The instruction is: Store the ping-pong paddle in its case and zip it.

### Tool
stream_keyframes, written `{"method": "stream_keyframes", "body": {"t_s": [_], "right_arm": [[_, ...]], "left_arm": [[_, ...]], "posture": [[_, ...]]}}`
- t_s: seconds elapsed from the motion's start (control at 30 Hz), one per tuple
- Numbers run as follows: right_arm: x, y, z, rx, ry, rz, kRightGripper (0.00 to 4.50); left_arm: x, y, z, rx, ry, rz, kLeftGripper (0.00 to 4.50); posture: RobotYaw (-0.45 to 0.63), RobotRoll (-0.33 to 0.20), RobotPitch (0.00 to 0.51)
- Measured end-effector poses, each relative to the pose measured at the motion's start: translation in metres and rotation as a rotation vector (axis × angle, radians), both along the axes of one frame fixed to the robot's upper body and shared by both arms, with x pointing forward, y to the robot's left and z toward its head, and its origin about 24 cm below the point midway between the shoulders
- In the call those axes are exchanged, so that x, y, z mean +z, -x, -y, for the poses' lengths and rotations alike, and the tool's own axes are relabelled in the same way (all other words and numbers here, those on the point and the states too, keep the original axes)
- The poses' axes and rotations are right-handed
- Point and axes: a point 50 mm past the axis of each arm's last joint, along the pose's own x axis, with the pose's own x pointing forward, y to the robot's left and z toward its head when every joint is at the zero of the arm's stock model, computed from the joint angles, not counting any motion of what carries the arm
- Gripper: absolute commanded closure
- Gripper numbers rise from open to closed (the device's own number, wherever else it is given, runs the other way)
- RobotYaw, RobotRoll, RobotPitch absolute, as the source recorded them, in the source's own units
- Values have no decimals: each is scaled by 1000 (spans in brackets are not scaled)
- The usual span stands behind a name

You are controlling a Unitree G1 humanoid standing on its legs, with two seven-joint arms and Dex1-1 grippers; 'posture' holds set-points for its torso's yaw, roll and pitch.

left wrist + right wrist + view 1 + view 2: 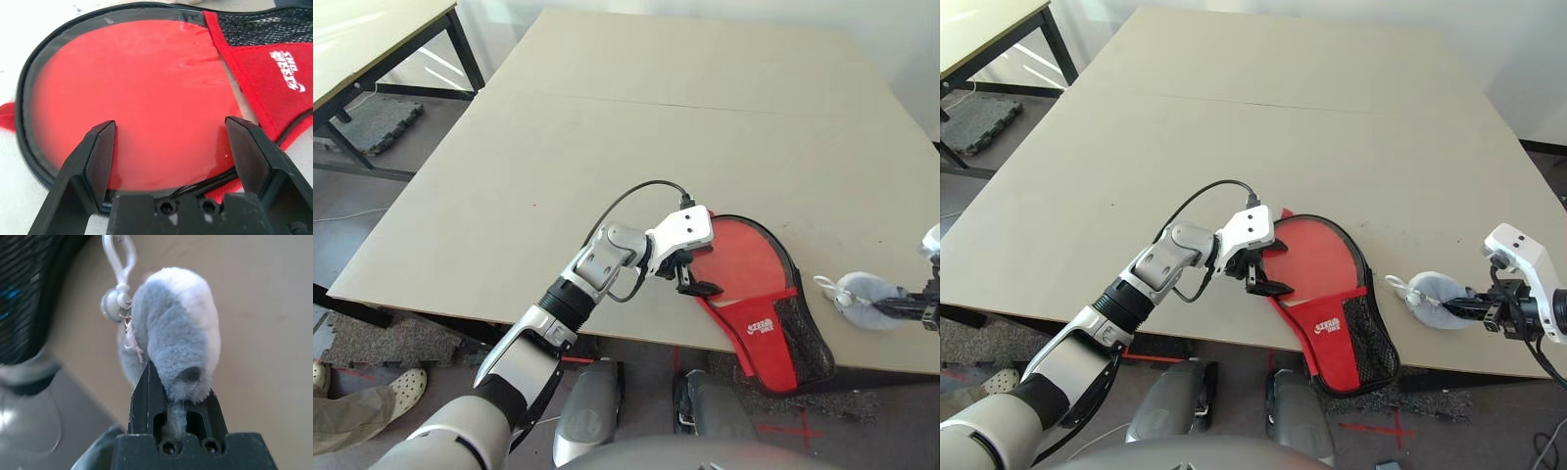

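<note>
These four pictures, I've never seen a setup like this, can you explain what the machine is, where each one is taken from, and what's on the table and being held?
This is a humanoid robot with two arms at a table. The two wide pictures come from cameras in its head, looking down over its arms. The two close-ups come from cameras on its wrists, looking along each tool's black fingers.

Near the table's front edge lies a paddle-shaped case, red with a black rim, a clear round panel and a mesh pocket; a red paddle face shows through the panel. The left tool hovers open over that panel. The right tool is shut on a small grey-and-white plush charm beside the case.
</note>
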Motion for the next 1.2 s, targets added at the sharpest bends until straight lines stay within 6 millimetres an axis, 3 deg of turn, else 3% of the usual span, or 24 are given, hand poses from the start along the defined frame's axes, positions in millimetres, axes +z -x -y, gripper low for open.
{"method": "stream_keyframes", "body": {"t_s": [0.2, 0.47, 0.6, 0.73, 0.8, 1.03, 1.2], "right_arm": [[-2, 8, 6, -11, 18, -42, 4437], [1, 6, 20, -220, -91, -4, 1539], [25, -11, 23, -316, -211, 111, 28], [64, -36, 26, -393, -334, 360, 9], [71, -42, 24, -409, -384, 418, 9], [65, -71, 9, -483, -498, 575, 9], [49, -101, 0, -622, -420, 767, 9]], "left_arm": [[0, 0, 1, -3, 1, -2, 0], [2, -2, -4, 9, 0, 5, 0], [6, -6, -10, 42, 15, -6, 0], [8, -5, -17, 81, 31, -46, 0], [11, -3, -20, 100, 57, -69, 0], [34, -4, -47, 227, 162, -85, 0], [53, -21, -91, 507, 301, -17, 0]], "posture": [[15, 0, 132], [22, 0, 127], [29, 0, 122], [43, 0, 114], [50, 0, 110], [70, 0, 93], [98, 0, 83]]}}
